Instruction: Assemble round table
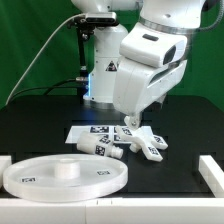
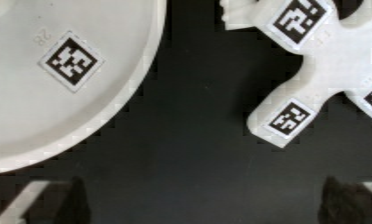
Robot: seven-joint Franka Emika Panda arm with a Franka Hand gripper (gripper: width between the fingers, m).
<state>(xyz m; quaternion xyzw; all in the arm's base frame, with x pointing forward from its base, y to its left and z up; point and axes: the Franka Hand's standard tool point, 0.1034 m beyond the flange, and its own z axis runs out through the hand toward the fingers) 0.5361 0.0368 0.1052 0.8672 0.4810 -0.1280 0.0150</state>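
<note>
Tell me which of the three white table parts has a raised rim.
The large round disc, nearest the camera on the exterior view's left. The short post and the cross-shaped piece behind it are much smaller and have no rim.

Rimmed disc [image 2: 58, 95] near cross-shaped piece [image 2: 334, 68]

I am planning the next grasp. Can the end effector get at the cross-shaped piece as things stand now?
Probably yes. The end effector is open and hovers above the parts. The cross-shaped piece lies uncovered on the table, and the round disc lies apart from it, so the way looks free.
</note>
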